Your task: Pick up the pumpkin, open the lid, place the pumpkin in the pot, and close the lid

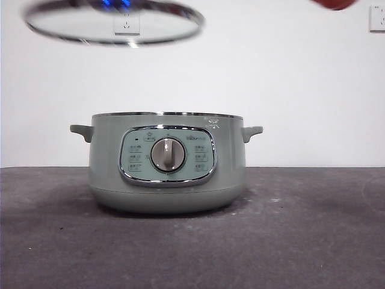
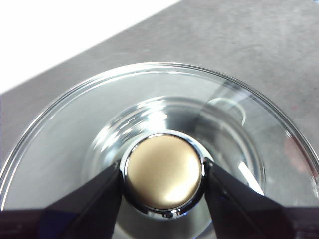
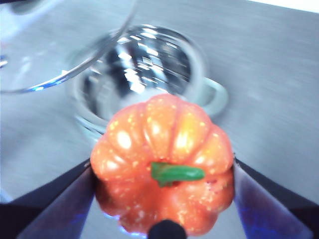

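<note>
The sage-green pot (image 1: 166,162) stands open on the dark table, its control panel and silver dial facing me. The glass lid (image 1: 114,23) hangs high above the pot's left side. My left gripper (image 2: 163,174) is shut on the lid's round knob (image 2: 163,172), on top of the glass dome (image 2: 75,129). My right gripper (image 3: 162,174) is shut on the orange pumpkin (image 3: 162,169) with its green stem, held high to the right of the open pot (image 3: 144,64). In the front view only the pumpkin's underside (image 1: 334,3) shows at the top right edge. The lid's rim (image 3: 75,69) also shows in the right wrist view.
A white wall with sockets (image 1: 377,18) stands behind the table. The dark grey tabletop (image 1: 301,241) spreads around the pot.
</note>
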Tool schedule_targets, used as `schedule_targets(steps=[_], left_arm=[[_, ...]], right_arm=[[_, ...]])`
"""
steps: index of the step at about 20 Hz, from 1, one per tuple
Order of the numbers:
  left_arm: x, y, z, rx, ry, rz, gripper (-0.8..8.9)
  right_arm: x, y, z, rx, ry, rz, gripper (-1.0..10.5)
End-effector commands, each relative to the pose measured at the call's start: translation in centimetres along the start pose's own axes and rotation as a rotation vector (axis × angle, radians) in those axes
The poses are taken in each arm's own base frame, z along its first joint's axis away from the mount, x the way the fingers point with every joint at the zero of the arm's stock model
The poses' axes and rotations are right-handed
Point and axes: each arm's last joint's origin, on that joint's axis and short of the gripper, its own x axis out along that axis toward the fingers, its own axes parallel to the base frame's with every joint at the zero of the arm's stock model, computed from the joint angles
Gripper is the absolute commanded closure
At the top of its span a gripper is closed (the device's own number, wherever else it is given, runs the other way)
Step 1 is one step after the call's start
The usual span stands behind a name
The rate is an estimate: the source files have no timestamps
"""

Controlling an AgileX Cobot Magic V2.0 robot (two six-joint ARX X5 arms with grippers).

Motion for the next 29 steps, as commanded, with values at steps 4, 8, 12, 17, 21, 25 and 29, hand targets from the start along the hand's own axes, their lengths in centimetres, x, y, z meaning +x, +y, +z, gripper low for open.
schedule_targets(steps=[4, 8, 12, 17, 21, 25, 29], left_arm=[[-9.5, -1.0, -0.7, 0.01, -0.091, 0.087, 8.22], [-13.8, -1.9, -2.4, 0.007, -0.089, 0.111, 8.22], [-16.1, -2.5, -3.5, -0.006, -0.102, 0.112, 8.22], [-16.8, -2.7, -3.9, -0.014, -0.091, 0.109, 8.22], [-16.8, -2.7, -3.9, -0.014, -0.094, 0.109, 8.22], [-16.8, -2.7, -4.0, -0.015, -0.086, 0.107, 8.22], [-16.8, -2.7, -4.1, -0.015, -0.076, 0.105, 8.22]], right_arm=[[6.6, 0.1, 2.7, -0.019, -0.015, 0.091, 9.6], [13.3, 0.7, 6.0, -0.071, 0.049, 0.129, 9.6], [20.6, 0.9, 7.6, -0.097, 0.131, 0.144, 9.6], [27.4, 1.5, 5.4, -0.184, 0.25, 0.112, 9.6], [30.4, 2.4, 2.9, -0.272, 0.336, 0.074, 9.6], [31.7, 2.4, 1.6, -0.296, 0.39, 0.043, 9.6], [31.8, 2.4, 1.1, -0.289, 0.425, 0.047, 6.1]])
